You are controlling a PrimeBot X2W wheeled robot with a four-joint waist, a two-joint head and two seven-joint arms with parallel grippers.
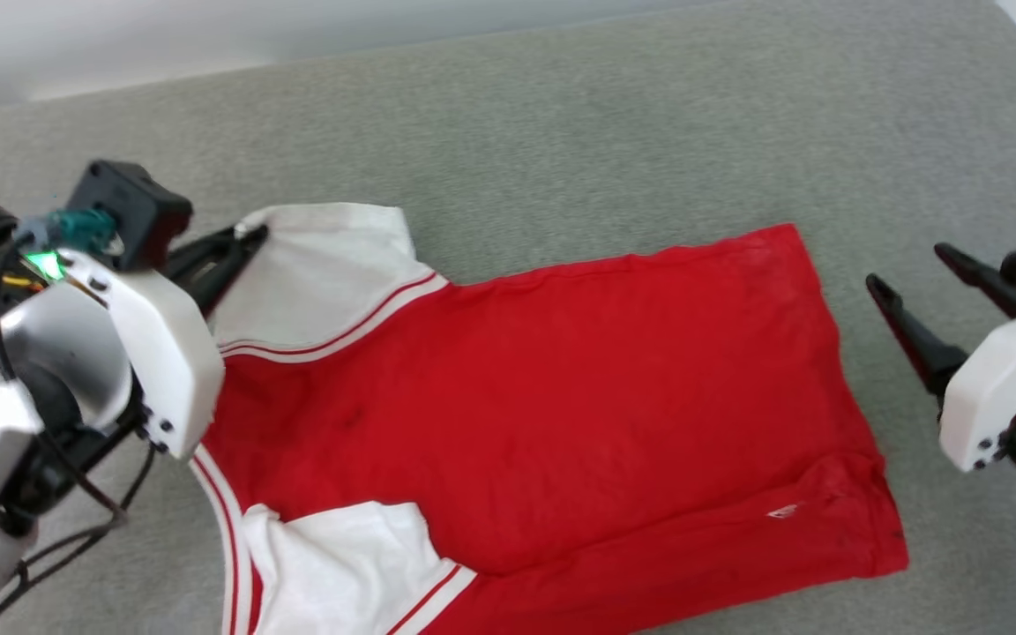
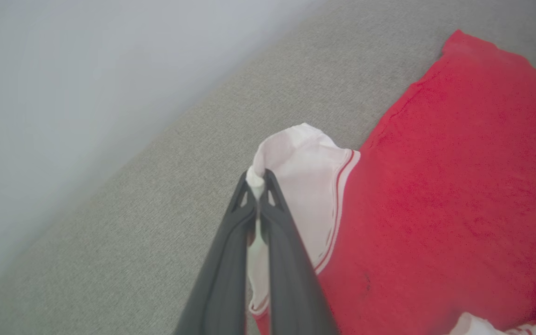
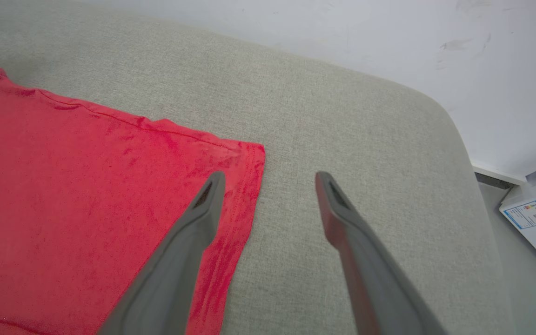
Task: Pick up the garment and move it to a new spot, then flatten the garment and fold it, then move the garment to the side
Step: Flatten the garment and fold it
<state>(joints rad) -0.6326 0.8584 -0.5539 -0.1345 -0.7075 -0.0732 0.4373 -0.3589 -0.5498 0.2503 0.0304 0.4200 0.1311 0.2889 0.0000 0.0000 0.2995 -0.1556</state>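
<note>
The garment (image 1: 543, 388) is spread across the grey upholstered surface (image 1: 561, 132). Its red body lies roughly flat and its 2 white sleeves are turned toward the robot's left. The far sleeve (image 2: 305, 186) is pinched at its edge by the left gripper (image 2: 258, 179), whose 2 fingers are clenched on a small fold of white cloth. The right gripper (image 3: 270, 177) is held spread wide with nothing between the fingers, just by the hem corner (image 3: 244, 156): 1 finger is seen over red cloth, the other over bare upholstery.

The jersey is judged to be light, thin and limp, so it can be expected to sag and drag rather than keep its shape. The knit is probably slick, and a shallow pinch may be lost. A second hold at the hem corner is suggested, taken deep across the stitched edge, so that the cloth is carried evenly from 2 points.
</note>
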